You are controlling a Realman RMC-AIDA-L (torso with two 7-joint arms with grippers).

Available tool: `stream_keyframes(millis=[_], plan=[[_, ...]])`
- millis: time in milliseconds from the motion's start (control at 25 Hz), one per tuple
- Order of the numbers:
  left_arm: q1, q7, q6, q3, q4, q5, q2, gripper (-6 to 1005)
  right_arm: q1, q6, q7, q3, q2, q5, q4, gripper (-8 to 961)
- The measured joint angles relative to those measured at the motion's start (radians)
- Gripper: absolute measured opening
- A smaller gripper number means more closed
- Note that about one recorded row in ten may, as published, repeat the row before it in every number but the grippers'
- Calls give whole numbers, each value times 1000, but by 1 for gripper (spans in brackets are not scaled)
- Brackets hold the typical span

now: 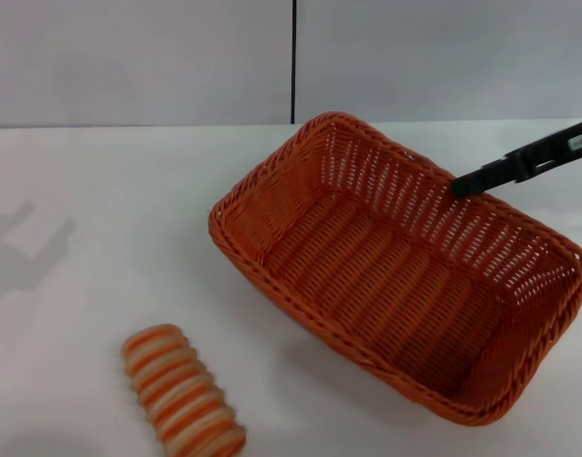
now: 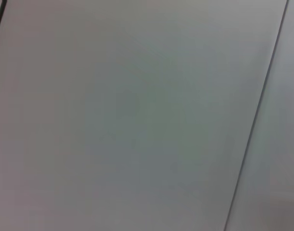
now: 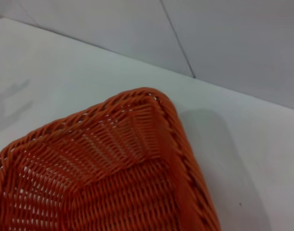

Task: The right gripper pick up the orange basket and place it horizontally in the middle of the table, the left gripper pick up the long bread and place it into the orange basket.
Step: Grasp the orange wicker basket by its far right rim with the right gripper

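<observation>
One orange wicker basket [image 1: 405, 286] sits on the white bench [image 1: 100, 248], turned diagonally so its long axis runs from about 11 o'clock to 5 o'clock in the head view. It fills the centre-right of the bench, and nothing lies inside it: the woven floor and flared sides show bare all the way round to the braided rim. The right wrist view looks down into one rounded corner of the same basket [image 3: 137, 159], also bare inside, with bench [image 3: 233, 139] beyond the rim and a grey wall behind.

The right hand [image 1: 459, 188] reaches in from 2 o'clock, its slim black tip over the basket's far long rim; whether it touches the wicker, or whether its fingers are apart or together, I cannot tell.

The long bread [image 1: 183, 392], a ridged loaf banded orange and cream, lies on the bench at 7 o'clock, well apart from the basket and outside it.

The left hand is out of sight; the left wrist view shows only plain grey wall.

No writing or label is readable anywhere.
</observation>
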Motion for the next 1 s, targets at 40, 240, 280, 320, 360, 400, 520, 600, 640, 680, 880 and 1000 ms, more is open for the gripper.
stream_keyframes(millis=[40,240,280,320,360,400,520,600,640,680,880,1000], plan=[[0,0,0,-1,0,0,0,708,1,-13,-5,-4,5,0,6,790],[0,2,0,-1,0,0,1,708,-2,-58,-48,-21,36,0,31,789],[0,2,0,0,0,0,1,708,-1,-66,-54,-21,40,0,41,789],[0,2,0,0,0,0,1,708,-1,-66,-54,-21,40,0,41,788],[0,2,0,0,0,0,1,708,1,-88,-65,-21,44,3,64,788],[0,2,0,0,0,0,1,708,1,-88,-65,-21,44,3,64,788],[0,3,0,0,0,0,1,708,3,-120,-80,-21,46,20,100,787],[0,3,0,0,1,0,1,708,3,-140,-84,-21,46,26,115,786],[0,3,0,0,1,0,1,708,2,-151,-84,-23,47,26,118,786],[0,3,0,0,1,0,1,708,-1,-171,-90,-26,48,27,121,786],[0,3,-1,-1,1,0,1,708,1,-190,-123,-33,47,28,153,785],[-2,3,-5,-1,-1,0,1,708,2,-189,-132,-41,48,28,158,784]])
